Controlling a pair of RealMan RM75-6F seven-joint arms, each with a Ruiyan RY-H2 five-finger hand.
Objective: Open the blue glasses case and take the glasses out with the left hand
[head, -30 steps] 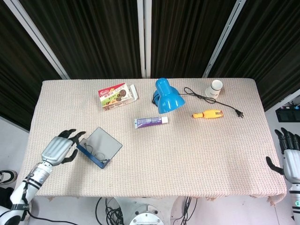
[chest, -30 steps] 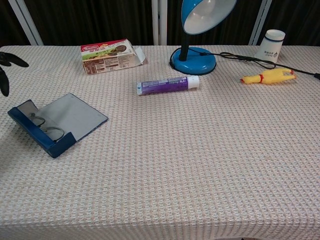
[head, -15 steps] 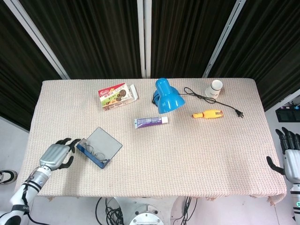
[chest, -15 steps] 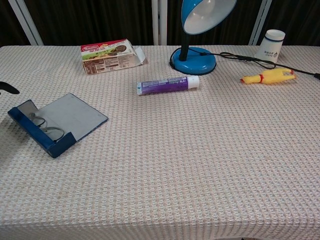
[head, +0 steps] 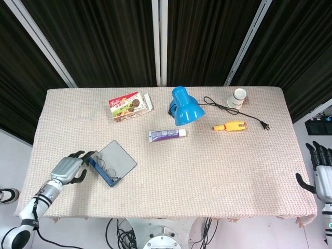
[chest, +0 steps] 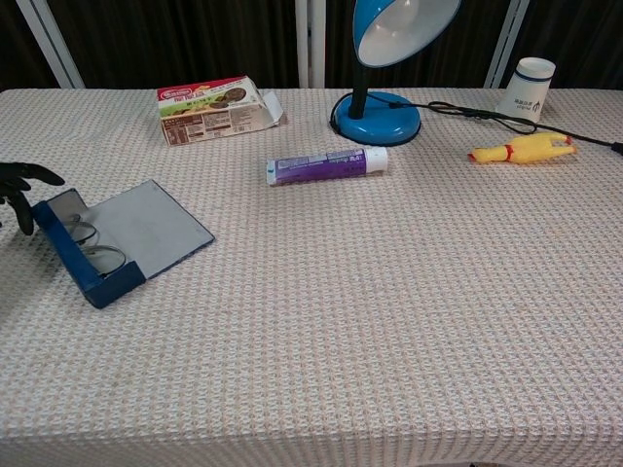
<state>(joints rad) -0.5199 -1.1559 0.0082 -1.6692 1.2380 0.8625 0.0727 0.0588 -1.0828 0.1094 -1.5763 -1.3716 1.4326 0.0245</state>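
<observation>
The blue glasses case [head: 113, 165] lies open near the table's front left, its grey lid flat on the cloth. The glasses [head: 107, 167] sit inside its blue tray [chest: 86, 261], and in the chest view the glasses [chest: 90, 249] show as thin wire frames. My left hand [head: 69, 168] is at the case's left end, holding nothing, with fingers spread and dark fingertips [chest: 23, 185] touching the tray's far corner. My right hand [head: 321, 174] hangs off the table's right edge, fingers straight and apart, empty.
A biscuit box [head: 129, 106] lies at the back left. A blue desk lamp [head: 185, 106] stands at the back centre, its black cord [head: 228, 109] running right. A purple tube [head: 167, 135], a yellow rubber chicken [head: 231, 126] and a white cup [head: 237, 97] are also there.
My left hand dropped back, then moved right up against the case's left end. The case has turned and shifted slightly to the right. The right hand has not moved.
</observation>
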